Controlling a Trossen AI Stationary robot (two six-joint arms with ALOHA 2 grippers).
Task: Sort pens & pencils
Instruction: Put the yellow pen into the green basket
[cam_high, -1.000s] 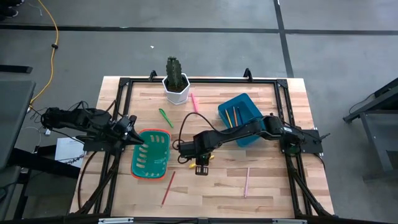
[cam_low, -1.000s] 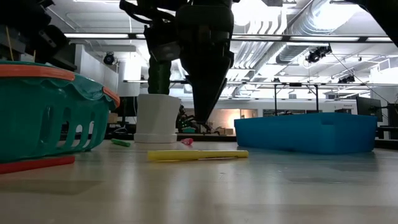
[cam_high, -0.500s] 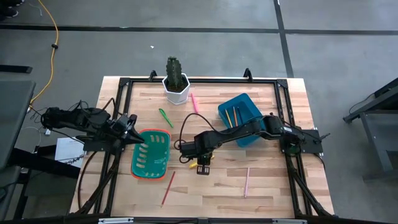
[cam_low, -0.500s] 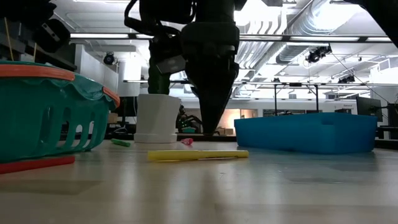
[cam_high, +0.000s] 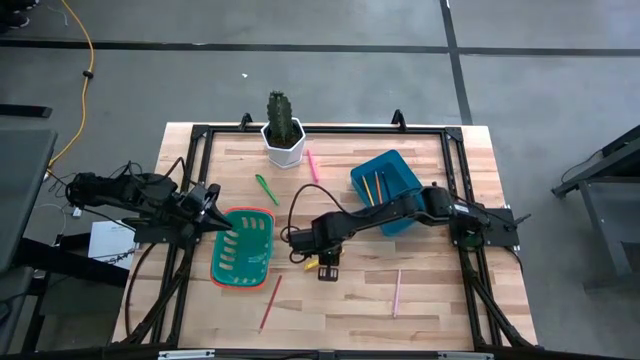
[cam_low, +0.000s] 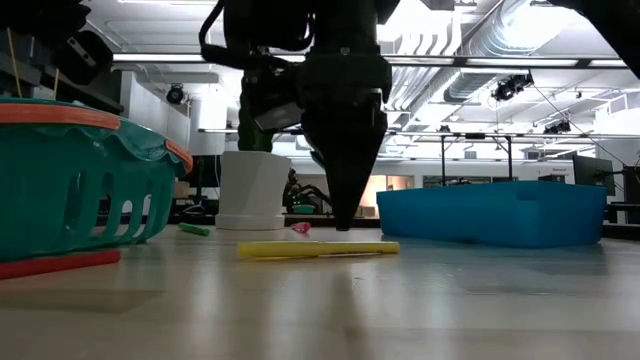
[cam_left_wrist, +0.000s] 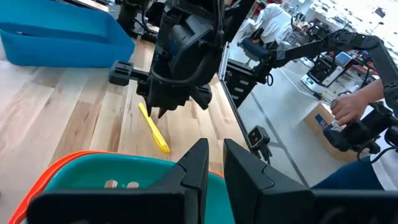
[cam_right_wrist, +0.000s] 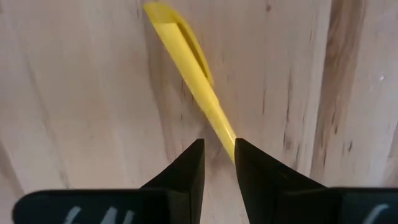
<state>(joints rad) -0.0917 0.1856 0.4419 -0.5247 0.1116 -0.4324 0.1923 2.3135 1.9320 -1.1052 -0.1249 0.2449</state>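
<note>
The yellow pen (cam_right_wrist: 189, 62) lies flat on the wood, also seen as the yellow pen (cam_low: 318, 249) in the low view. My right gripper (cam_right_wrist: 219, 149) hangs just above it, pointing down, with a narrow gap between its fingers. One end of the pen runs under one fingertip. In the low view my right gripper (cam_low: 345, 226) ends a little above the pen. A green pen (cam_high: 265, 188) and a pink pen (cam_high: 311, 165) lie near the far edge. Two pencils (cam_high: 375, 185) rest in the blue bin. My left gripper (cam_left_wrist: 216, 155) waits, shut, over the teal basket's left rim.
The teal basket with an orange rim (cam_high: 243, 248) sits left of the right gripper. The blue bin (cam_high: 385, 185) stands toward the right. A cactus in a white pot (cam_high: 283, 135) is at the far edge. A red pencil (cam_high: 271, 302) and a salmon pencil (cam_high: 397, 292) lie near the front.
My right gripper has come down toward the yellow pen, its tip now close above it. The pen has stayed where it was.
</note>
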